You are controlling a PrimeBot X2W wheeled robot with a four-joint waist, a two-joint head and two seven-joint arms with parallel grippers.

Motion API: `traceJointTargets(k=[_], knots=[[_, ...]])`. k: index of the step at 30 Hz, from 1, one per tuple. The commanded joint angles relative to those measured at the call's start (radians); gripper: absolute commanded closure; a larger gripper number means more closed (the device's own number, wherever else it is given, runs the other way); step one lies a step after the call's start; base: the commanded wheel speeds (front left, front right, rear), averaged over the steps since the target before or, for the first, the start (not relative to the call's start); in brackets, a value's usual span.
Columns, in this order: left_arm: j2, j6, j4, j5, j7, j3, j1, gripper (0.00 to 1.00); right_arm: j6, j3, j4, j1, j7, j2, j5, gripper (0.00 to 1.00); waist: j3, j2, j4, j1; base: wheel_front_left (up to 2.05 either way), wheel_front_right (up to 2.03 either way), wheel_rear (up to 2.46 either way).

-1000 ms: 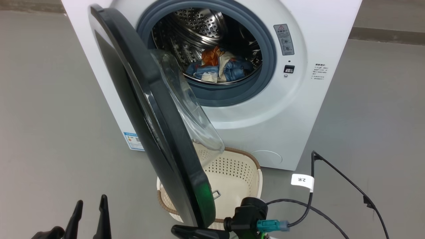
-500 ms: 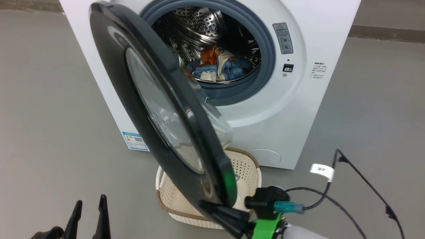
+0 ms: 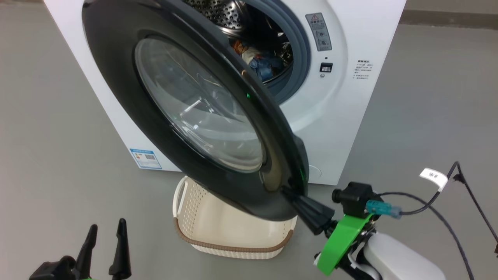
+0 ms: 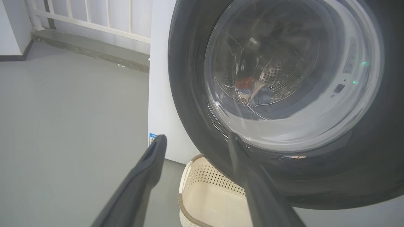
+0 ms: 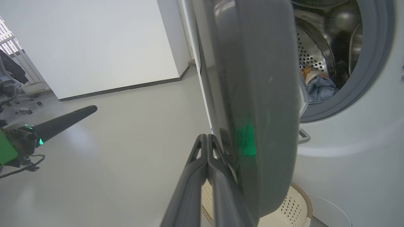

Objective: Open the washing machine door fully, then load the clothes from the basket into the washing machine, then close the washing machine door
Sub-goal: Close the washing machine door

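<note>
"Anything legible on the washing machine (image 3: 373, 23)?"

"Grey sticker (image 3: 319, 32) beside the drum opening has a red warning triangle on top. The print under it is too fine to read."

"And the lines of print (image 3: 362, 70) further right?"

"Too small. Same for the blue label (image 3: 145, 158) low on the white panel. The white tag (image 3: 433, 177) on the right is blurred."

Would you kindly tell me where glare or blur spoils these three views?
Head view: the door shows pale glare streaks on its glass, otherwise sharp. Left wrist view: the clothes look hazy through that glass; the left pincer is soft. Right wrist view: the door edge is blurred, with a green glint.
</note>
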Motion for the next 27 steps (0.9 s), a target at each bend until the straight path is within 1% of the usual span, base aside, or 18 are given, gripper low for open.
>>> traceJointTargets(k=[1,8,17,27], knots=[[0.022,-0.002,-0.027,0.002,-0.011,0.028,-0.046,0.0,0.0,-0.015,-0.011,-0.03,-0.005,-0.005,-0.007,1.0,0.016,0.0,-0.004,0.0,0.0,0.0,0.0],[0.034,-0.002,-0.032,-0.002,-0.011,0.027,-0.075,0.0,0.0,-0.081,-0.004,-0.082,-0.005,-0.03,-0.013,1.0,0.077,0.0,0.007,0.0,0.0,0.0,0.0],[0.032,-0.002,-0.039,-0.004,-0.011,0.021,-0.122,0.0,0.0,-0.112,0.048,-0.19,-0.005,-0.075,-0.01,1.0,0.16,0.0,0.03,0.0,0.0,0.0,0.0],[0.022,-0.002,-0.042,-0.007,-0.011,0.007,-0.166,0.0,0.0,-0.155,0.098,-0.288,-0.005,-0.109,0.008,1.0,0.229,0.0,0.062,0.0,0.0,0.0,0.0]])
